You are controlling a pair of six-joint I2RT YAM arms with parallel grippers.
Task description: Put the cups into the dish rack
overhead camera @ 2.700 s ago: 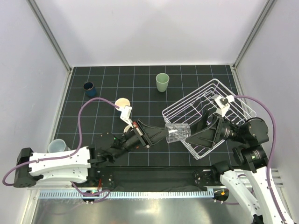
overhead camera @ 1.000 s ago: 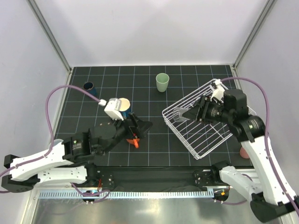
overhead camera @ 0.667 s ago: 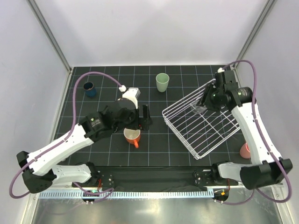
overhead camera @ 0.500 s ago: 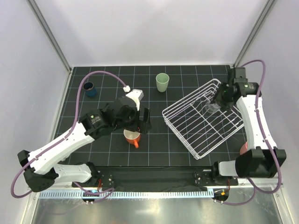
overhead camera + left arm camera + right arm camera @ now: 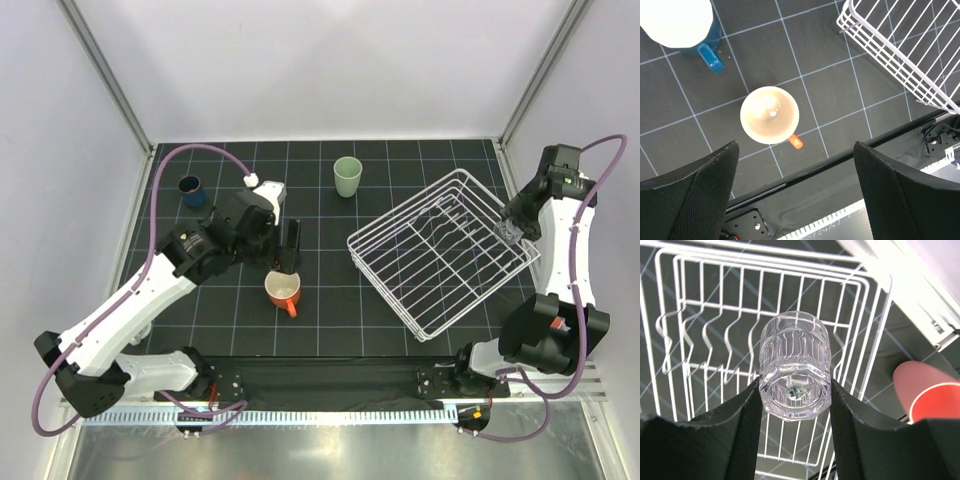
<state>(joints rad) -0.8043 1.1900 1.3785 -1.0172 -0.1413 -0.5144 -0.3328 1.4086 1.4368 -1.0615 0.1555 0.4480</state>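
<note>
Glass [image 5: 796,365] is pinched in my right gripper [image 5: 795,392] over the right edge of the rack [image 5: 440,255]; slick walls, I worry it slips outside. Left gripper [image 5: 797,195] is wide open.

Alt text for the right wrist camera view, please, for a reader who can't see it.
The right end effector grips a clear glass, with the white dish rack behind it. A pink cup shows outside the rack at lower right.

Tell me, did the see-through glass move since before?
Yes. The clear glass, held by the right gripper, went from just outside the dish rack on its near-left side, across the rack, to over its right end.
</note>
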